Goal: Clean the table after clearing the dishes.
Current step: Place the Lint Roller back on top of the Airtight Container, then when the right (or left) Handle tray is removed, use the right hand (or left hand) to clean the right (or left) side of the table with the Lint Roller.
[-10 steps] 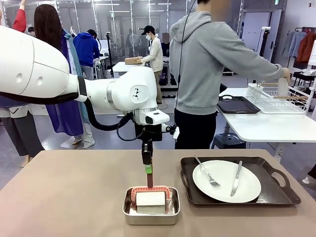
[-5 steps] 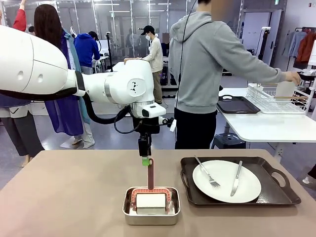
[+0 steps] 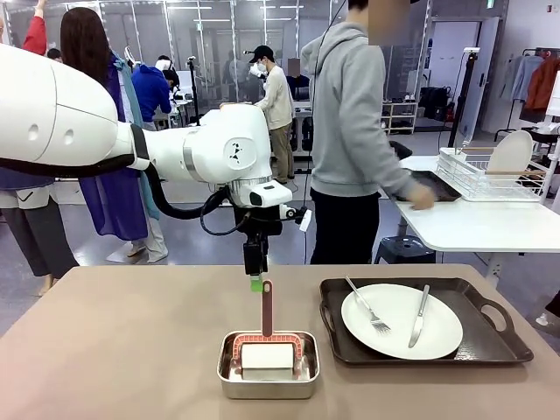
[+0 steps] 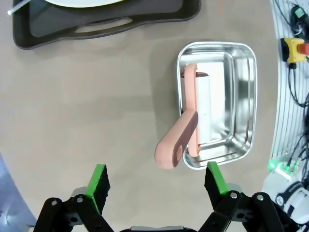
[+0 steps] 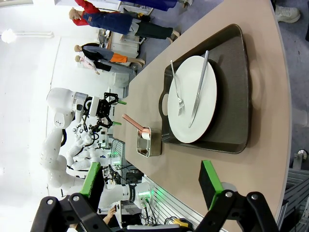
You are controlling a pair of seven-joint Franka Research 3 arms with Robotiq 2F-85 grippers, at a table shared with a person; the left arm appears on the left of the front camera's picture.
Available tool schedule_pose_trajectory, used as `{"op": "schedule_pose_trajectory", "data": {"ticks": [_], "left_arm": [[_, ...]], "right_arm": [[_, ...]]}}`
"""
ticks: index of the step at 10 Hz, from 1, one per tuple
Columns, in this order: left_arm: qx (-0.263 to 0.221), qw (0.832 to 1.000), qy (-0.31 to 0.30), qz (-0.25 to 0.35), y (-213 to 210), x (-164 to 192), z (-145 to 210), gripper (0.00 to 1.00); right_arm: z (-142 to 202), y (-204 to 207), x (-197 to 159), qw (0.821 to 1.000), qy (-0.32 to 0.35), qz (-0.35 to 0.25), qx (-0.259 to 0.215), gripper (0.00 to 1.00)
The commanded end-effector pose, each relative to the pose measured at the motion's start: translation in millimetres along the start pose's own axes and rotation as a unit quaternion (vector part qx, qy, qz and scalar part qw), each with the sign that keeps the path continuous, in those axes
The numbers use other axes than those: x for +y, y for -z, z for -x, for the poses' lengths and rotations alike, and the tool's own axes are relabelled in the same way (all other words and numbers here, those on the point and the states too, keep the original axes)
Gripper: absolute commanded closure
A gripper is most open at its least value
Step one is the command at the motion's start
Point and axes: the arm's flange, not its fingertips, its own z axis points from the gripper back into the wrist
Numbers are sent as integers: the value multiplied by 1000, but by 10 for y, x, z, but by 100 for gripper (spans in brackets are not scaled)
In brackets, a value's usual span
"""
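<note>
Left gripper (image 4: 156, 176) is spread wide, nothing pinched, above the handle of the pink roller (image 3: 267, 308) in the steel pan (image 3: 268, 386). Right gripper (image 5: 150, 178) is spread too. 1 plate (image 3: 402, 320) is set on its tray (image 3: 492, 343), right side of the table (image 3: 114, 350).

a pale grey floor (image 3: 192, 254) runs back to a wall of glass partitions (image 3: 210, 35) in dark frames — the light is bright and even throughout. at the right stands a smaller white table (image 3: 472, 232) carrying a wire dish rack (image 3: 464, 175), and behind it a rail of hanging clothes (image 3: 535, 83).
</note>
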Motion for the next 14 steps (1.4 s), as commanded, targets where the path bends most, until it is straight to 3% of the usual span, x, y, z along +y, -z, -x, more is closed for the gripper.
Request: {"op": "schedule_pose_trajectory", "data": {"ticks": [1, 8, 9, 11, 13, 14], "left_arm": [[3, 1000, -2, 0, 12, 7, -5, 0], [0, 1000, 0, 2, 29, 17, -2, 0], [-68, 997, -24, 33, -276, 58, 127, 0], [-128, 986, -95, 53, -746, 74, 768, 0], [-256, 951, -151, 88, -1017, -24, 1693, 0], [-277, 936, -200, 86, -1085, -110, 2230, 0]], "right_arm": [[24, -6, 16, 1000, -8, -6, -1, 0], [24, -6, 16, 1000, -8, -6, -1, 0], [24, -6, 16, 1000, -8, -6, -1, 0], [24, -6, 16, 1000, -8, -6, -1, 0], [24, -6, 16, 1000, -8, -6, -1, 0], [24, -6, 16, 1000, -8, -6, -1, 0]]}}
